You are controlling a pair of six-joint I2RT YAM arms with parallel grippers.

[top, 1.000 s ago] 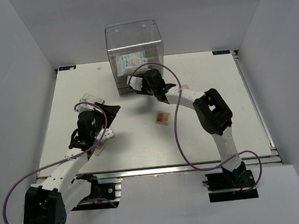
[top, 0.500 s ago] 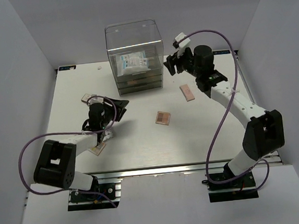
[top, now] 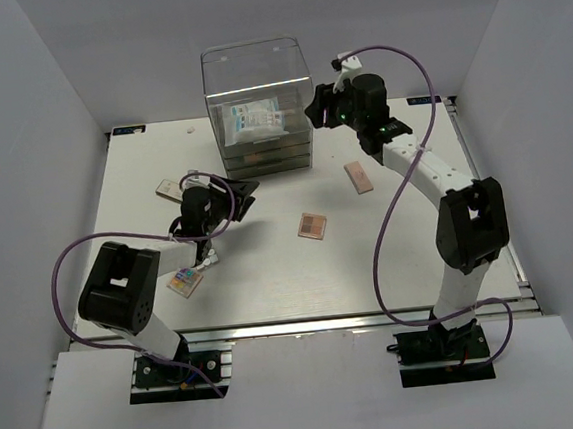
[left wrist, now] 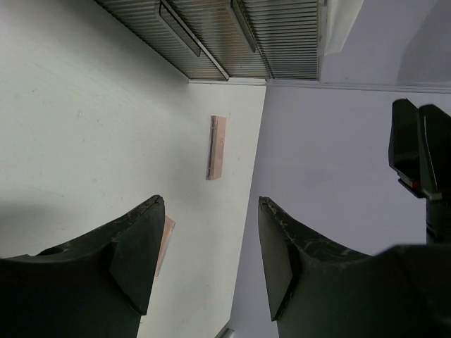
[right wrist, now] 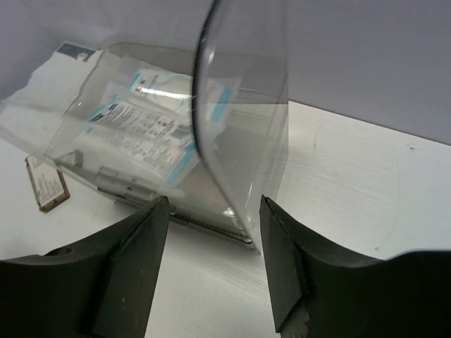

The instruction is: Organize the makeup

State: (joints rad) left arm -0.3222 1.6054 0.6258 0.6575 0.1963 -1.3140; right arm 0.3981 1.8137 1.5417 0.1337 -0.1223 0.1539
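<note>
The right gripper (right wrist: 213,201) is swinging back to the glossy clear box (right wrist: 239,105), jaws parted, empty (left gripper (left wrist: 210,203) likewise); a flat peach palette (top: 360,177) is lying nearby.

Print on the white-blue packet (right wrist: 141,121) is unreadable.

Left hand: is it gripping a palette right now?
No, the left hand has its fingers apart with nothing between them, and a peach palette lies on the table beyond.
</note>
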